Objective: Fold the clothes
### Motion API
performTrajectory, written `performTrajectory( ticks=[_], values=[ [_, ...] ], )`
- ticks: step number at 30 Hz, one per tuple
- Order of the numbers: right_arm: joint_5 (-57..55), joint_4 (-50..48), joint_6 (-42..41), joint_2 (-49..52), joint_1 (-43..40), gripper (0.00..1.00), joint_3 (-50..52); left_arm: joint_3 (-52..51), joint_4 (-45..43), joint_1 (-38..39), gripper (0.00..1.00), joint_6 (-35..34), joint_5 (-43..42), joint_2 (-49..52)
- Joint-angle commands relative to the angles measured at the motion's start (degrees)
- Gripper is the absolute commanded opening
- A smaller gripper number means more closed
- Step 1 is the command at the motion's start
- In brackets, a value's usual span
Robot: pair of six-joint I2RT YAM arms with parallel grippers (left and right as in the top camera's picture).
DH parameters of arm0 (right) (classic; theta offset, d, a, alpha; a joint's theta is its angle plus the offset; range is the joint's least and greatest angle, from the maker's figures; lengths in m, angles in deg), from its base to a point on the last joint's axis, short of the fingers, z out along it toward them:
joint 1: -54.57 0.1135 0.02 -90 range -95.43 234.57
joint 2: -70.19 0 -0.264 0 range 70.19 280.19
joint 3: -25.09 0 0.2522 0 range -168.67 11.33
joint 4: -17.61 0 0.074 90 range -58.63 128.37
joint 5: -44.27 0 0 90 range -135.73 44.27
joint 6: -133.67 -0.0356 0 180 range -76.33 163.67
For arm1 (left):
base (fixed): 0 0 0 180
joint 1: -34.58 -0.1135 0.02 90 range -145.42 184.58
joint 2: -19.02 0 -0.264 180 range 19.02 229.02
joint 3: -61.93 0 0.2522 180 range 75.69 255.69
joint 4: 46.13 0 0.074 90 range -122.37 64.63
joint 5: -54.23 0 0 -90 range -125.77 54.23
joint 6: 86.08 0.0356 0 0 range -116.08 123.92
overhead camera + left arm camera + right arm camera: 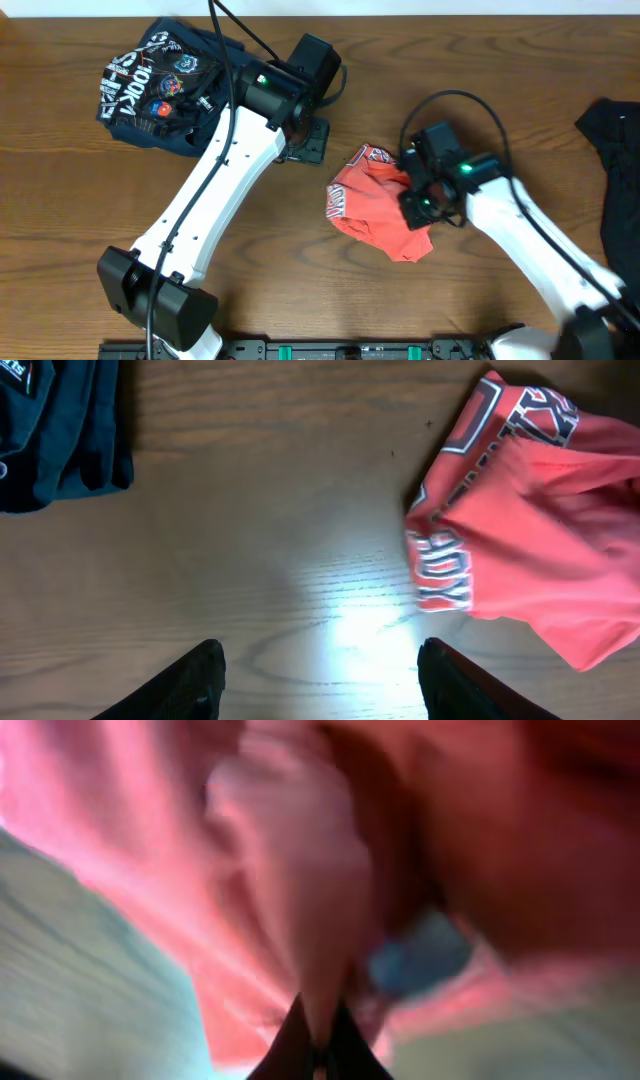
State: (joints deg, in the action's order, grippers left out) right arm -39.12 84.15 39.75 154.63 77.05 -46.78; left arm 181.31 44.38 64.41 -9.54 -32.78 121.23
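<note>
- the coral-red t-shirt (372, 208) is lying crumpled near the middle of the table (300, 250), its bundle running roughly from the far left to the near right in the overhead view.
- the right gripper (420, 203) is sitting on the shirt's right-hand edge. in the right wrist view its fingers (300, 1045) are pressing together on a raised fold of the coral cloth (300, 870), so it is gripping the shirt.
- the left gripper (306, 142) is hovering over bare wood with its jaws standing apart and nothing between them. the left wrist view is showing only table between the two fingertips (200, 678).
- the relation that matters: the shirt is lying to the left gripper's right and apart from it, with its white-and-navy lettered edge (440, 575) turned toward that gripper. the right arm is the nearer one and is already on the cloth.
- the navy printed garment (160, 85) is lying bunched at the far left, just behind the left arm, and the plain black one (615, 150) is hanging in at the right edge, well apart from the shirt.
- judging from this, the shirt is not yet spread. the left arm is probably needing to cross to the lettered edge so both can pull the cloth flat.
</note>
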Motion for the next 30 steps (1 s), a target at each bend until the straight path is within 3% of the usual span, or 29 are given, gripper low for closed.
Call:
performTrajectory(
  ticks=[1, 13, 16, 19, 23, 27, 30],
  values=[
    [-7.3, 2.6, -1.8, -6.7, -2.5, 0.01, -0.4, 0.5, 0.2, -0.3, 0.64, 0.8, 0.3, -0.3],
    [-7.9, 15.1, -3.3, -9.7, -4.5, 0.01, -0.3, 0.5, -0.5, -0.3, 0.64, 0.8, 0.3, -0.3],
    [-12.5, 17.8, -9.8, -9.7, -4.5, 0.01, -0.3, 0.5, -0.5, -0.3, 0.64, 0.8, 0.3, -0.3],
    [-17.1, 22.5, -22.4, -9.6, -4.8, 0.01, -0.1, 0.5, -0.5, -0.3, 0.64, 0.8, 0.3, -0.2],
    [-16.5, 21.9, -27.7, -9.6, -4.9, 0.02, 2.1, 0.5, -0.5, -0.3, 0.64, 0.7, 0.3, -0.2],
    [-16.5, 16.9, -30.9, -9.6, -4.9, 0.13, 6.7, 0.5, -0.5, -0.3, 0.64, 0.8, 0.3, -0.2],
    [-16.4, 13.2, -33.2, -9.6, -5.6, 0.13, 10.1, 0.5, -0.5, -0.3, 0.64, 0.8, 0.3, -0.2]
  ],
)
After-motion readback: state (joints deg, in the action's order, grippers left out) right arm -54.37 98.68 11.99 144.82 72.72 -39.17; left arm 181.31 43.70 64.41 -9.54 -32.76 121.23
